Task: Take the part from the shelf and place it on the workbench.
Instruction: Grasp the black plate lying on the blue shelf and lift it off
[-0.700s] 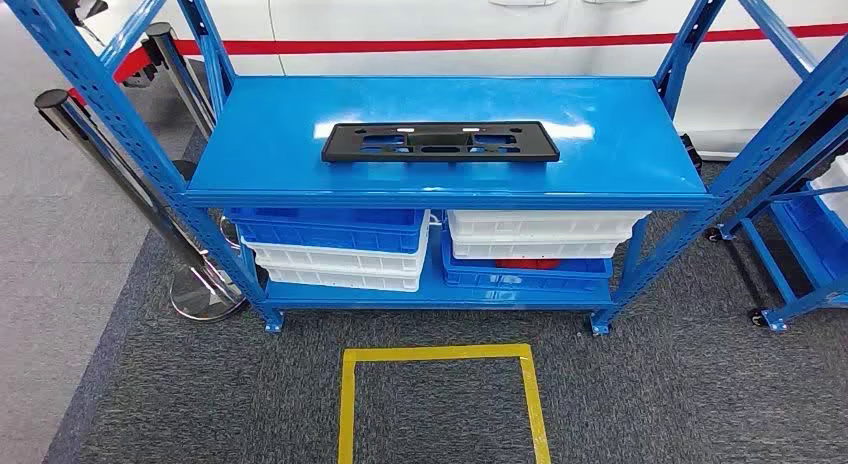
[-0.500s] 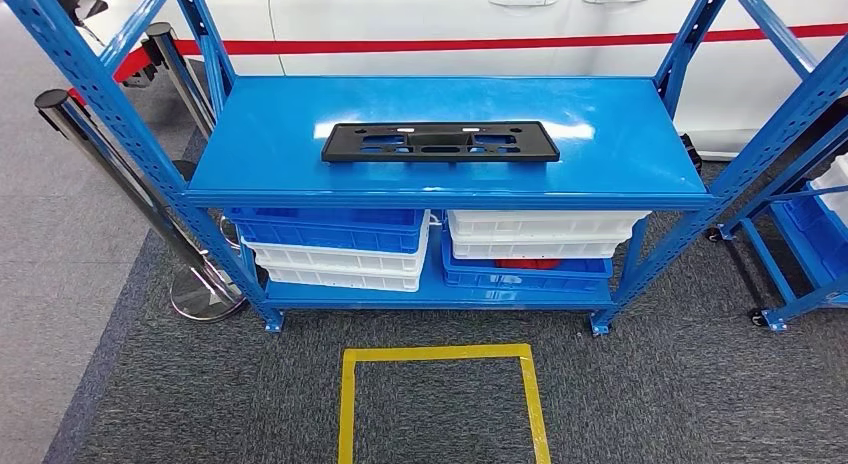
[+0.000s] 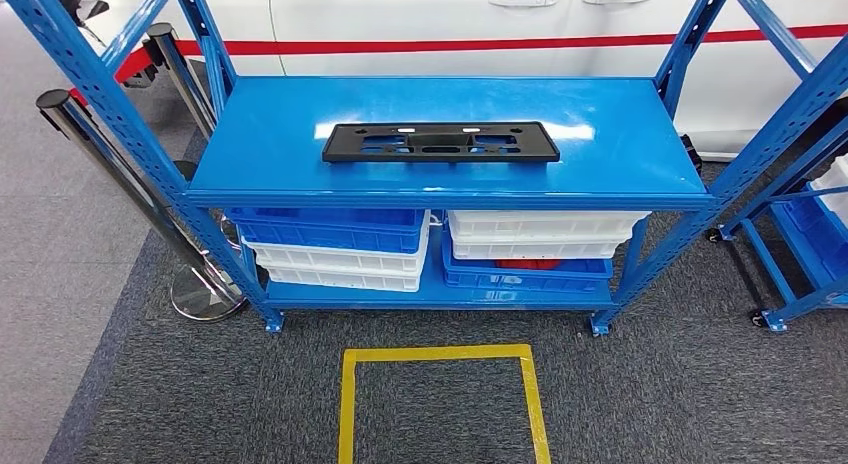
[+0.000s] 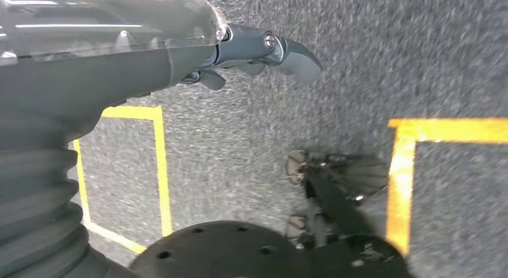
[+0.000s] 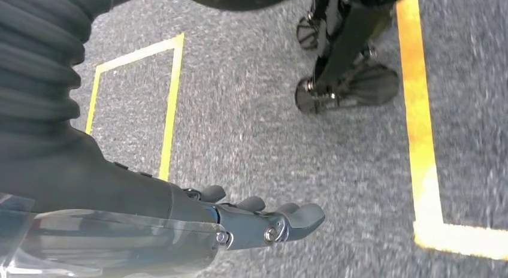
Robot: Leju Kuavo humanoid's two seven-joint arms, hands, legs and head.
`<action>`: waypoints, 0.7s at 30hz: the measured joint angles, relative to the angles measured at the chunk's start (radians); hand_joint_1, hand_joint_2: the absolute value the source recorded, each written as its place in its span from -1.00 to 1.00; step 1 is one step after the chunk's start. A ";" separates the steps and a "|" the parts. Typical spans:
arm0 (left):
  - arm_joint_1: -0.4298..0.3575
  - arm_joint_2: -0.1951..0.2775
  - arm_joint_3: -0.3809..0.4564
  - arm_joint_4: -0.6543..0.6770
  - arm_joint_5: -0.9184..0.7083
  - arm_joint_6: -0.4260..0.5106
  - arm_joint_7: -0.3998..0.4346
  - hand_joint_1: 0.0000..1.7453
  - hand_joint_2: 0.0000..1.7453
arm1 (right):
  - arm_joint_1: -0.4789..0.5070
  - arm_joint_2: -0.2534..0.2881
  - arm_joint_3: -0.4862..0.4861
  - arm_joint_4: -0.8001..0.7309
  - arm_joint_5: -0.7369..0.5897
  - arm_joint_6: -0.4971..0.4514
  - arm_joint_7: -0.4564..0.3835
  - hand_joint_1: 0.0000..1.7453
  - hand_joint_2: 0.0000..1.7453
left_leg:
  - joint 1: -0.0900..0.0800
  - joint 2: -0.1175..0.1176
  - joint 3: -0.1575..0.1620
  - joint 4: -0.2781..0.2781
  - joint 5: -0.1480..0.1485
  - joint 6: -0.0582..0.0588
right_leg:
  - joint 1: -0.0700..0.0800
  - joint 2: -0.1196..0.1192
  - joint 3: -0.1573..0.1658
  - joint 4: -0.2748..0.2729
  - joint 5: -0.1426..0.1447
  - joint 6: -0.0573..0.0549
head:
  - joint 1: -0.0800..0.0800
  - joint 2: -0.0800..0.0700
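A long, flat black plastic part (image 3: pixel 439 142) with rectangular cut-outs lay in the upper centre of the head view, on the glossy blue metal shelf (image 3: pixel 620 134). The left hand (image 4: pixel 263 53) and right hand (image 5: pixel 263 221) hung over grey carpet, fingers loosely extended and holding nothing.

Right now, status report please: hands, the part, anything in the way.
Left hand and right hand open, hanging over carpet. Black part flat on blue shelf, untouched. Nothing blocking it.

We stand in a workshop or factory floor: a blue steel shelf (image 3: pixel 445 189) holds stacked plastic bins (image 3: pixel 335 246), with yellow floor tape (image 3: pixel 440 354) marking grey carpet.
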 joint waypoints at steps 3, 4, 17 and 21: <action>-0.022 0.000 0.001 0.016 0.036 0.032 -0.006 -1.00 -1.00 | -0.021 0.010 -0.072 0.018 0.055 -0.020 0.009 -1.00 -1.00 | 0.000 0.000 0.000 0.000 0.000 0.000 | 0.000 0.000 0.000 0.000 0.000 0.000 | 0.000 0.000; -0.029 0.000 0.001 0.022 0.047 0.044 -0.007 -1.00 -1.00 | -0.029 0.014 -0.098 0.025 0.072 -0.026 0.010 -1.00 -0.50 | 0.000 0.000 0.000 0.000 0.000 0.000 | 0.000 0.000 0.000 0.000 0.000 0.000 | 0.000 0.000; -0.110 -0.012 0.015 0.101 0.181 0.186 -0.017 -1.00 -1.00 | -0.150 0.059 -0.456 0.093 0.208 -0.044 -0.087 -1.00 1.00 | 0.000 0.000 0.000 0.000 0.000 0.000 | 0.000 0.000 0.000 0.000 0.000 0.000 | 0.000 0.000; -0.125 -0.019 0.017 0.117 0.197 0.221 -0.027 -1.00 -1.00 | -0.191 0.062 -0.534 0.101 0.208 0.013 -0.176 -1.00 1.00 | 0.000 0.000 0.000 0.000 0.001 0.001 | 0.000 0.000 0.000 0.000 0.000 0.000 | 0.000 0.000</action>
